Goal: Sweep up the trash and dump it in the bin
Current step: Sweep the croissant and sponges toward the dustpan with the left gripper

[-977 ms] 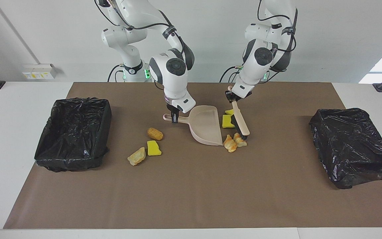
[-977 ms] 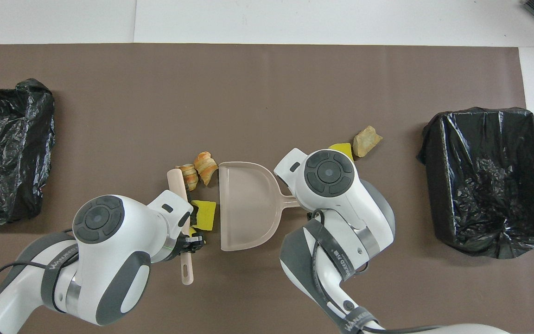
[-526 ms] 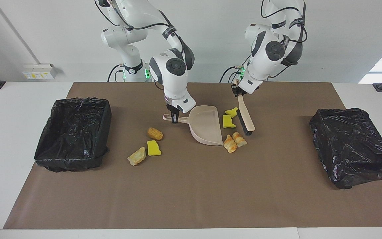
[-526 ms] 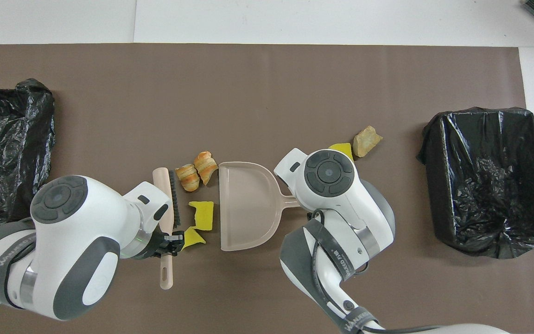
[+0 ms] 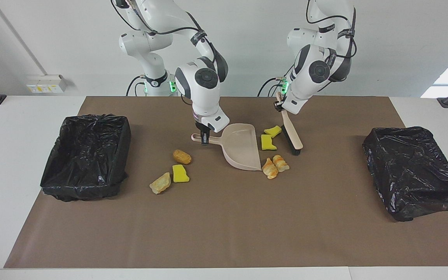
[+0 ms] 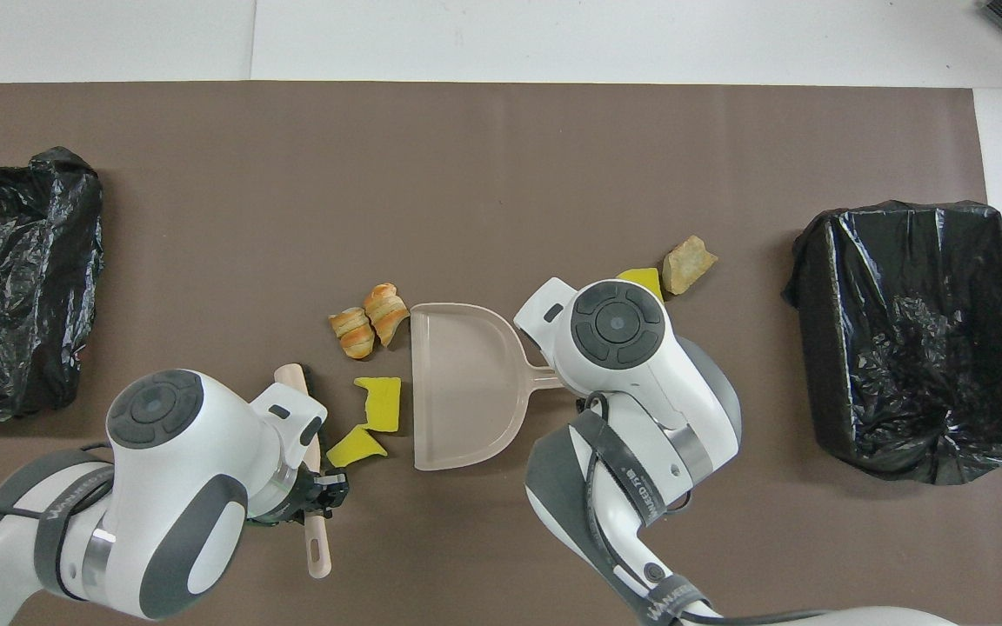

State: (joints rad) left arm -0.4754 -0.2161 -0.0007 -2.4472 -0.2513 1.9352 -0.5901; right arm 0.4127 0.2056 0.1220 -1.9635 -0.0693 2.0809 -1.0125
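The trash lies scattered at mid-counter in two groups either side of the beige dustpan [image 5: 243, 149]: seven small chunks, bright yellow sponge pieces and tan-orange bread-like lumps.

Largest things first: the white counter [image 5: 14, 116] carries a brown mat [image 5: 224, 225], with one black-lined bin [image 5: 86, 153] at the right arm's end and another black-lined bin [image 5: 412, 171] at the left arm's end. The dustpan sits flat, its long axis along the counter, its open mouth toward the left arm's end and its handle toward the right arm's. The right end effector [image 5: 204, 140] is pressed together on that handle. The left end effector [image 5: 279, 105] pinches the handle of the brush [image 5: 292, 138], which slopes down with its dark bristles lowest.

By the pan's mouth lie two yellow sponge pieces [image 5: 268, 142] and, farther from the robots, two croissant-like lumps [image 5: 274, 165] touching one another, one at the pan's corner. Toward the right arm's end are a brown bun-like lump [image 5: 182, 156], a yellow sponge block [image 5: 180, 174] and a pale rocky lump [image 5: 160, 183] just beside it.

Against a second ago, the brush has been drawn off the croissant-like lumps and back toward the left arm's end; the pan is unchanged.
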